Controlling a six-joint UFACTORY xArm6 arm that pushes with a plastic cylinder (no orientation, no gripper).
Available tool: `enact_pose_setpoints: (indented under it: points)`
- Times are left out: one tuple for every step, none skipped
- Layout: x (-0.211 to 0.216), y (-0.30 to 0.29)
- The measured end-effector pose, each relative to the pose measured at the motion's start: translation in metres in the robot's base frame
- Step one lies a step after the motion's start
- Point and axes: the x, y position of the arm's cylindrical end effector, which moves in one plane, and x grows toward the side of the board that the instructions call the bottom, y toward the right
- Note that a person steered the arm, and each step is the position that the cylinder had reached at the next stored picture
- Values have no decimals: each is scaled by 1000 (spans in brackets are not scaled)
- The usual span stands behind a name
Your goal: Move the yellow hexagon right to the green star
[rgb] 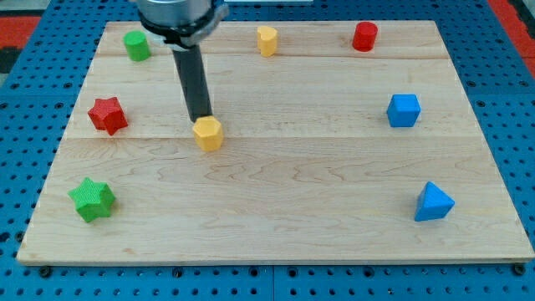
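The yellow hexagon (pixel 208 133) lies left of the board's middle. My tip (pixel 201 118) stands just above it in the view, at its upper edge and seemingly touching it. The green star (pixel 92 199) lies near the board's bottom left corner, well down and to the left of the hexagon. The dark rod rises from the tip toward the view's top.
A red star (pixel 108 114) lies at the left, between the hexagon and the board's edge. A green block (pixel 137 45), a second yellow block (pixel 267 40) and a red cylinder (pixel 364 37) line the top. A blue cube (pixel 403 110) and a blue wedge (pixel 433 202) lie at the right.
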Motion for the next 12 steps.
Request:
enact_pose_setpoints:
  points:
    - [28,12]
    - [38,-15]
    - [72,42]
    - [65,56]
    - [65,84]
    - [97,89]
    - [104,96]
    - [108,124]
    - [123,132]
    - [134,137]
    - [151,119]
    - [151,84]
